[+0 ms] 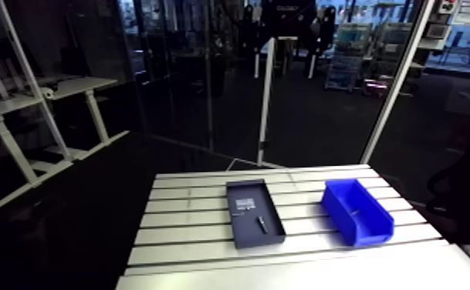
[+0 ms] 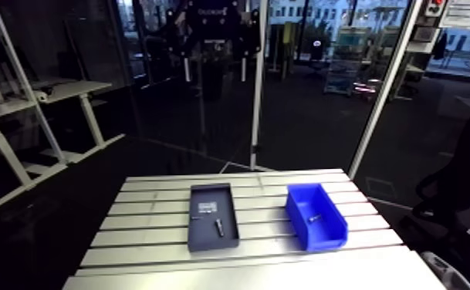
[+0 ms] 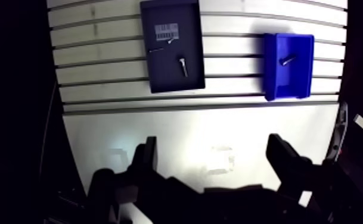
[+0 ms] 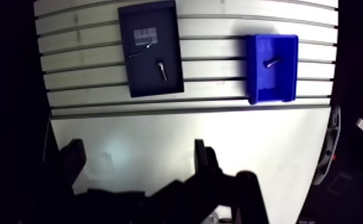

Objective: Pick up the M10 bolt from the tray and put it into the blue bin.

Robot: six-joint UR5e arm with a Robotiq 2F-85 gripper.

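Note:
A dark tray (image 3: 160, 74) lies on the slotted table, and a small bolt (image 3: 183, 64) rests in its near half, also seen in the arm view as the bolt (image 1: 262, 224). To the right of the tray stands the blue bin (image 3: 271, 74) with another bolt (image 3: 288, 58) lying inside. My gripper (image 3: 213, 156) hangs high above the table's plain near part, well short of both containers. It is open, with nothing between its fingers (image 3: 148, 156). It shows in the arm view.
A white label (image 3: 166, 31) and a thin pin (image 3: 157, 50) lie in the tray's far half. The smooth plate (image 3: 219, 131) spans the table's near part below the gripper. The table's right edge (image 1: 427, 224) runs just beyond the bin (image 1: 338, 212).

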